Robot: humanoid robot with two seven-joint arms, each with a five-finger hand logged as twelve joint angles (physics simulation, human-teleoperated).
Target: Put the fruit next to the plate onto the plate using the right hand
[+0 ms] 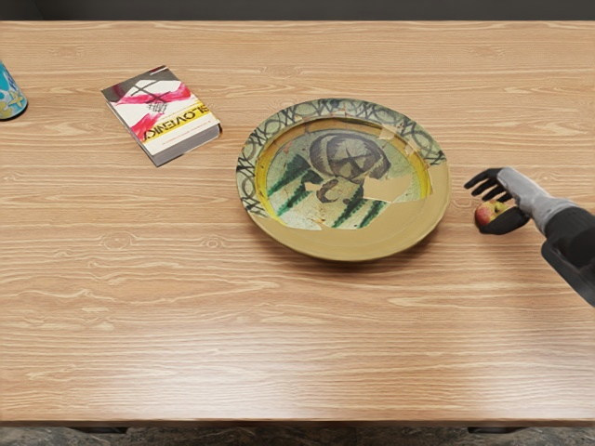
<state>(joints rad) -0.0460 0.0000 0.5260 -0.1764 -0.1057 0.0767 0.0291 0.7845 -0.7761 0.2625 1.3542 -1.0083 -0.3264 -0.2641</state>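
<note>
Target = fruit (483,216): small, red-yellow, down on the table (279,344) just right of the plate (353,247), close to its right rim but not touching, partly hidden. Bracketed by the right hand (502,197): fingers (485,184) fanned apart on the far side, thumb hooked round the near side, no firm closure visible, contact too small to call. Reads as pre-grasp, so task barely begun. To do it well: settle the palm lower and centre it over the fruit before closing. Draw the fanned fingers toward the thumb evenly, else risk squirting a small round thing left against the plate rim or away across the wood. Close gently, confirm the hold, then lift straight up, high enough to clear the raised rim before going left. No dragging along the table, no knocking the rim; shallow dish likely to slide. Carry over the painted centre, lower, release there rather than on the sloped rim, to stop rolling. Well clear of the path: book (163,113) far left, blue object (9,93) at the left edge. Left arm not in view.
</note>
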